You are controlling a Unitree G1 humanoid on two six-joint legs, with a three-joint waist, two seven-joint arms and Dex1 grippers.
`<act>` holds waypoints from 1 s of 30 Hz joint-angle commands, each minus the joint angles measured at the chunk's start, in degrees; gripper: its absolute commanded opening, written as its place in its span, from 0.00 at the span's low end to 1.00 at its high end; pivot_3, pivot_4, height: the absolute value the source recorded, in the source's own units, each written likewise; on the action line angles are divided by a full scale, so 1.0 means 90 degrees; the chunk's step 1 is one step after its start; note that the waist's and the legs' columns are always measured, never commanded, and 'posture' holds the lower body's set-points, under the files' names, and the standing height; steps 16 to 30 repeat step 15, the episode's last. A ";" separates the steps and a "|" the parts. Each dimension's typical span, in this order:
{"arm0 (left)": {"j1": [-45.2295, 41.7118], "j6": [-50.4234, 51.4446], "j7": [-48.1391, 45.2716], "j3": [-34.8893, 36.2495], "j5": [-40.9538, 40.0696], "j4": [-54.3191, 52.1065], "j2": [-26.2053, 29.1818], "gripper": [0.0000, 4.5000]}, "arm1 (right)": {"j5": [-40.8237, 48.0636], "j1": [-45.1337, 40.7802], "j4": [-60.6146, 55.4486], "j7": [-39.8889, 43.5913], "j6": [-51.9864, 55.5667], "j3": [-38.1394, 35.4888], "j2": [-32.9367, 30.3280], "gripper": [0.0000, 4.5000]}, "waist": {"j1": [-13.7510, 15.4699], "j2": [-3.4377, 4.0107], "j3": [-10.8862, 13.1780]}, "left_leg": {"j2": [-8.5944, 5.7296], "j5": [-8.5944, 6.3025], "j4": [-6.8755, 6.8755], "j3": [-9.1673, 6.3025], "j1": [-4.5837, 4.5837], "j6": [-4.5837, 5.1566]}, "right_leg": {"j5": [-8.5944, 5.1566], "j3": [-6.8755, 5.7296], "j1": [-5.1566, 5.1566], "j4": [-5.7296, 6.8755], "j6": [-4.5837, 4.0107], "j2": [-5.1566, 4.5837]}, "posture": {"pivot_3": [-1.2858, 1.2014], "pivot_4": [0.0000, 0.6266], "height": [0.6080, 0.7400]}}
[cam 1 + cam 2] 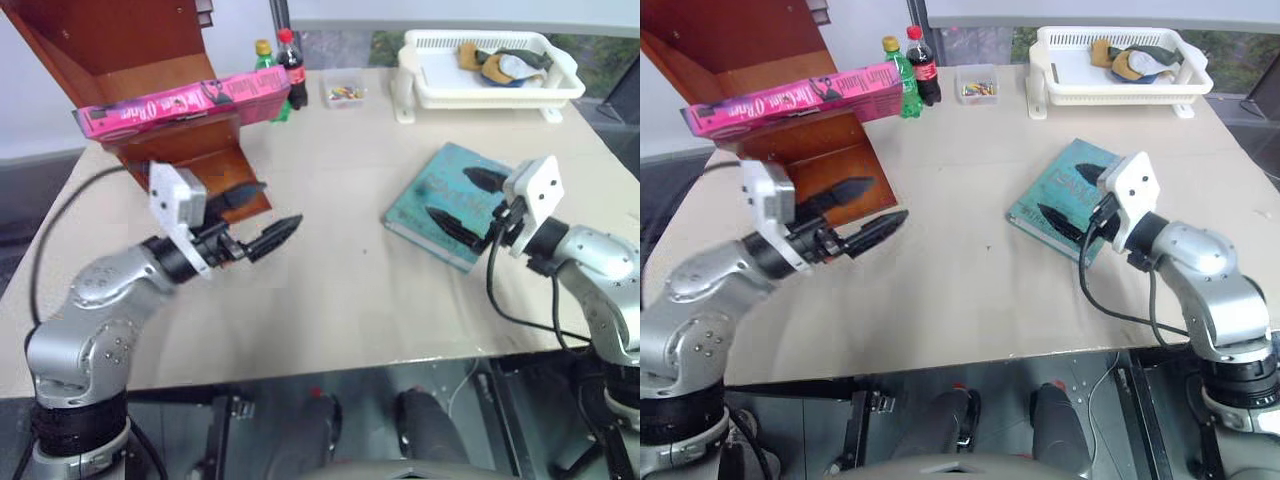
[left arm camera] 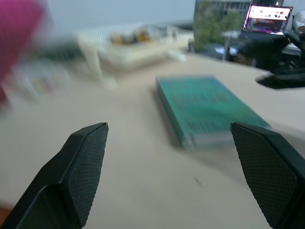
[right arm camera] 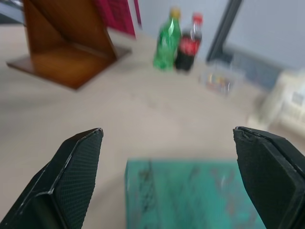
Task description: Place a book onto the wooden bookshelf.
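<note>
The place looked like a lab or office staged for robot trials. A broad beige table (image 1: 330,290) carried an odd mix: a white plastic basket (image 1: 495,70) of small items, two drink bottles (image 1: 280,65), a clear box of coloured bits (image 1: 343,93) and a teal book (image 1: 450,200). Beyond it a lit computer screen (image 2: 268,18) stood on a cluttered desk.

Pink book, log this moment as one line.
pink book: lying on wooden bookshelf | left tool: open, empty | right tool: open, over teal book
</note>
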 commanded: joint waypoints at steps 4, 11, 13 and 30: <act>0.1108 -0.0888 0.0018 0.0161 0.0669 0.0147 -0.0106 0.98 | 0.0057 0.0992 -0.1157 -0.0221 0.0504 -0.0472 -0.0317 1.00 | 0.0097 0.0010 -0.0005 | 0.0000 -0.0001 -0.0004 0.0009 0.0004 0.0002 | 0.0000 0.0006 0.0002 -0.0004 0.0000 0.0000 | 0.52 0.24 1.00; 0.2145 -0.1284 -0.0981 0.1131 0.0547 0.0484 0.0569 0.98 | 0.0196 0.2995 -0.2023 0.0255 0.0699 -0.1997 -0.1029 1.00 | 0.0237 0.0010 -0.0006 | 0.0003 -0.0016 -0.0007 0.0002 0.0007 0.0026 | -0.0002 -0.0007 0.0017 -0.0025 0.0000 -0.0001 | 0.52 0.24 1.00; 0.2230 -0.1318 -0.1031 0.1173 0.0531 0.0474 0.0596 0.98 | 0.0207 0.3200 -0.2023 0.0280 0.0691 -0.2255 -0.1084 1.00 | 0.0240 0.0012 -0.0006 | 0.0004 -0.0017 -0.0007 0.0003 0.0014 0.0028 | -0.0002 -0.0009 0.0028 -0.0032 0.0002 -0.0001 | 0.52 0.24 1.00; 0.2264 -0.1365 -0.1069 0.1186 0.0560 0.0498 0.0596 0.98 | 0.0207 0.3356 -0.2035 0.0388 0.0661 -0.2382 -0.1161 1.00 | 0.0239 0.0012 -0.0006 | 0.0009 -0.0017 -0.0006 0.0003 0.0030 0.0029 | -0.0002 -0.0013 0.0054 -0.0048 0.0003 0.0001 | 0.52 0.24 1.00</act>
